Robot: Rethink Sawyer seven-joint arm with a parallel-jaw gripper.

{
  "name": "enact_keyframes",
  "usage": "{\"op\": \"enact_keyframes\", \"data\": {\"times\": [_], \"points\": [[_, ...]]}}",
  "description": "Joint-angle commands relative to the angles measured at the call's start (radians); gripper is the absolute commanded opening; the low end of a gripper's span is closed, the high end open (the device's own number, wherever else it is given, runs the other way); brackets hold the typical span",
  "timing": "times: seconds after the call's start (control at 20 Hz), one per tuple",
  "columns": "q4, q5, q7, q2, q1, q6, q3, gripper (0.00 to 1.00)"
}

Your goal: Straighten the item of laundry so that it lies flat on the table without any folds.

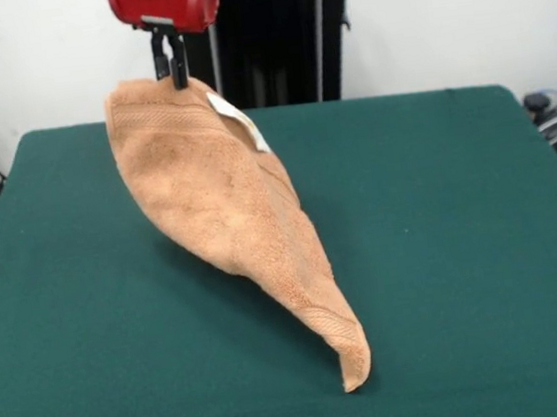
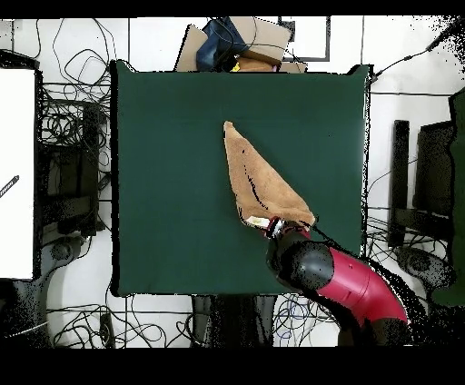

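Note:
The item of laundry [image 1: 229, 214], a tan terry towel with a white tag near its top edge, hangs folded in a long drape from my gripper [image 1: 174, 77]. The gripper is shut on the towel's upper corner, high above the table [image 1: 464, 248]. The towel's lower tip rests on the green top near the front. From overhead the towel [image 2: 259, 182] shows as a narrow triangle running from the table's middle [image 2: 163, 182] toward the gripper [image 2: 277, 227], whose fingers are hidden under the red arm's wrist.
Cables and dark equipment lie on the floor around the table in the overhead view. A cardboard box [image 2: 254, 41] sits beyond the table's top edge. A white surface [image 2: 16, 172] stands at the left.

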Motion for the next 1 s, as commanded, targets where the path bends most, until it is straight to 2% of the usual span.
{"op": "enact_keyframes", "data": {"times": [0.05,0.3,0.7,1.0], "points": [[-0.011,-0.027,-0.006,-0.01,-0.001,0.142,0.097,0.0],[-0.013,-0.027,-0.01,-0.019,-0.007,0.155,0.1,0.0],[-0.004,-0.019,0.032,-0.062,0.04,0.191,0.069,0.0],[-0.008,-0.01,0.026,-0.077,0.033,0.209,0.069,0.0]]}}
